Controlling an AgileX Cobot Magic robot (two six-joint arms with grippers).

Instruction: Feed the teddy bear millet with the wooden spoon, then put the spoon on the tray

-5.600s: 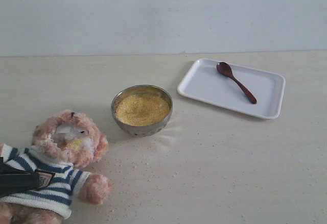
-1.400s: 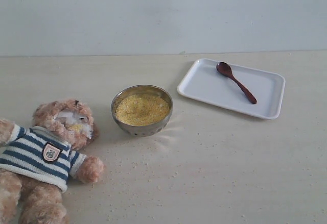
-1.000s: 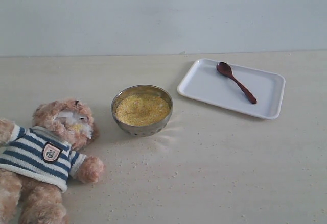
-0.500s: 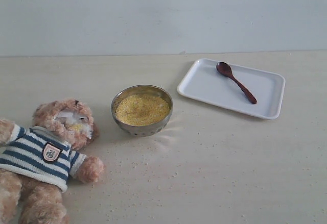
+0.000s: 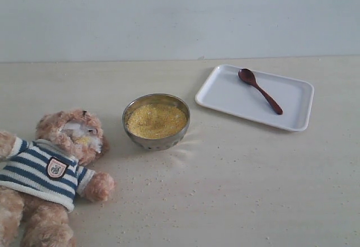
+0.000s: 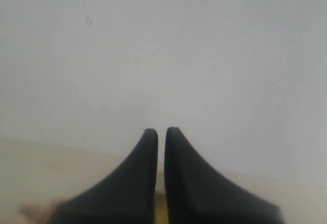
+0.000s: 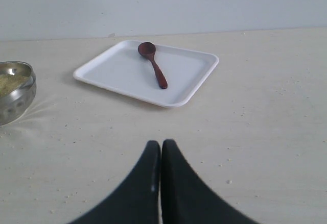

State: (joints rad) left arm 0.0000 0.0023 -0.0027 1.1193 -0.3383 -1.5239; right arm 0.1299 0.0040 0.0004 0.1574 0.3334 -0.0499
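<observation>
- The right hand point(image 7: 161, 143) is closed, its two dark tapered fingers pressed together on nothing. It is held well above bare tabletop point(image 5: 253, 179), near of the tray.
- The left hand point(image 6: 161, 132) is also closed and empty, with only a sliver between its tips. It faces the pale wall.
- The wooden spoon point(image 5: 260, 91) lies flat in the tray point(image 5: 225, 95) at the far right, bowl end farthest. It is slim, dark reddish-brown and glossy.
- The tray is white and smooth, a rounded rectangle with a low rim.
- The millet point(image 5: 156, 120) is fine yellow grain filling a round, shiny metal bowl point(image 5: 154, 141) at the middle. Loose specks dot the tabletop near it.
- The teddy bear point(image 5: 53, 168) lies on its back at the near left, fluffy, in a striped knit sweater, with yellow grain on its pale muzzle.
- Judging from this layout, feeding and spoon return look done.
- The risk is in pulling away:
  - An arm swinging low could clip the light tray and send the spoon sliding off.
  - It could also nudge the full bowl and spill grain.
  - Grain on the fur could shake loose if the bear is bumped.
</observation>
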